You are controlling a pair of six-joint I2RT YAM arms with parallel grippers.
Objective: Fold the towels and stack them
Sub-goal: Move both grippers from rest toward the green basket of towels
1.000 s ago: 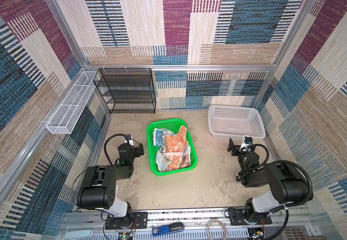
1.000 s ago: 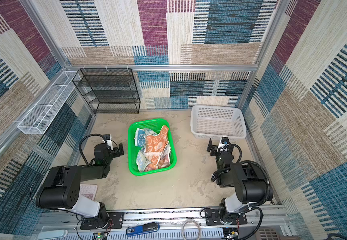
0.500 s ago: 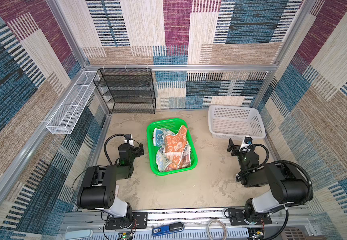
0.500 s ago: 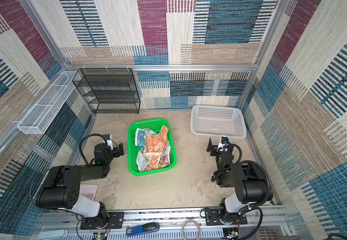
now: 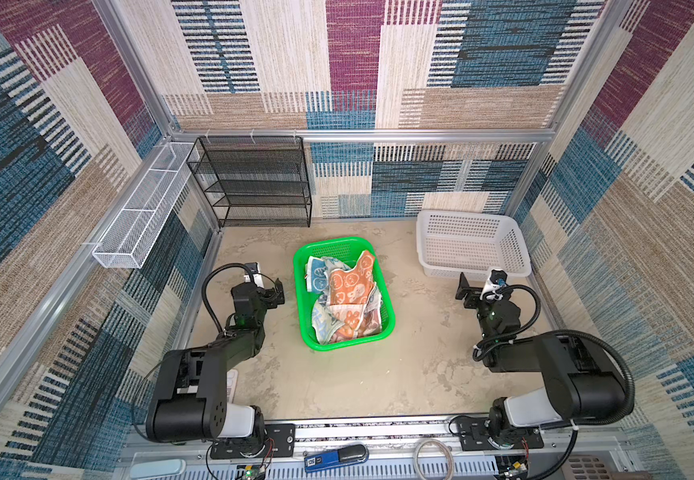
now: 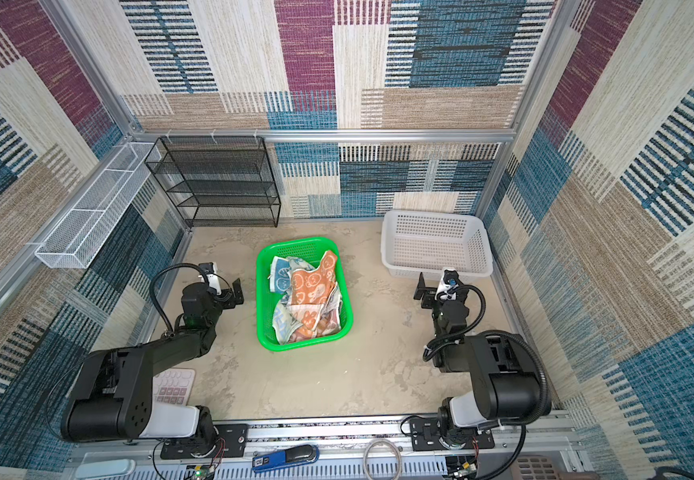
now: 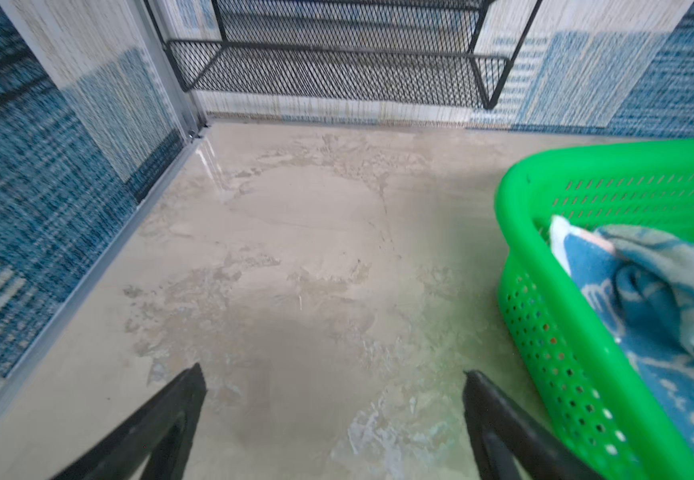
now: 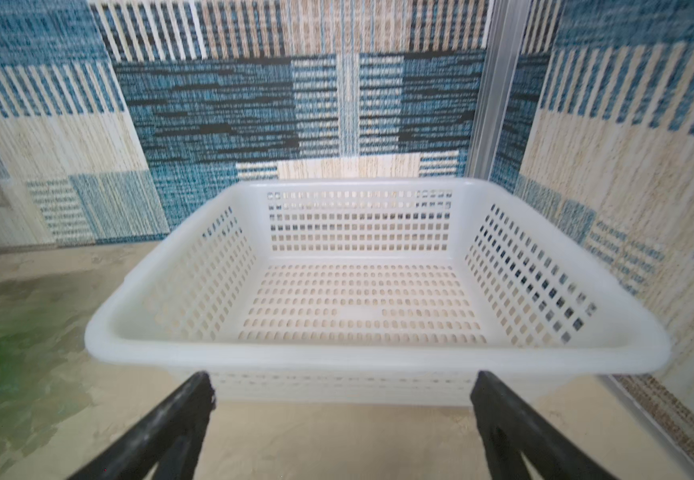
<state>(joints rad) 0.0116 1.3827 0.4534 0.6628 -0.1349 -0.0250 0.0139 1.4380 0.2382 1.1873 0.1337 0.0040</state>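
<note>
Patterned-carpet booth, beige mottled table (image 5: 358, 386), with the green basket (image 5: 299, 299) mid-table, its long axis running away from the arm bases. All three towels (image 5: 351, 291) lie crumpled inside it, orange on top, none folded. Left gripper (image 7: 333, 372) sits just left of the basket, jaws wide, empty, the nearer arm. Right gripper (image 8: 341, 378) is well right of it, wide, empty, facing the empty white basket (image 8: 378, 353).
</note>
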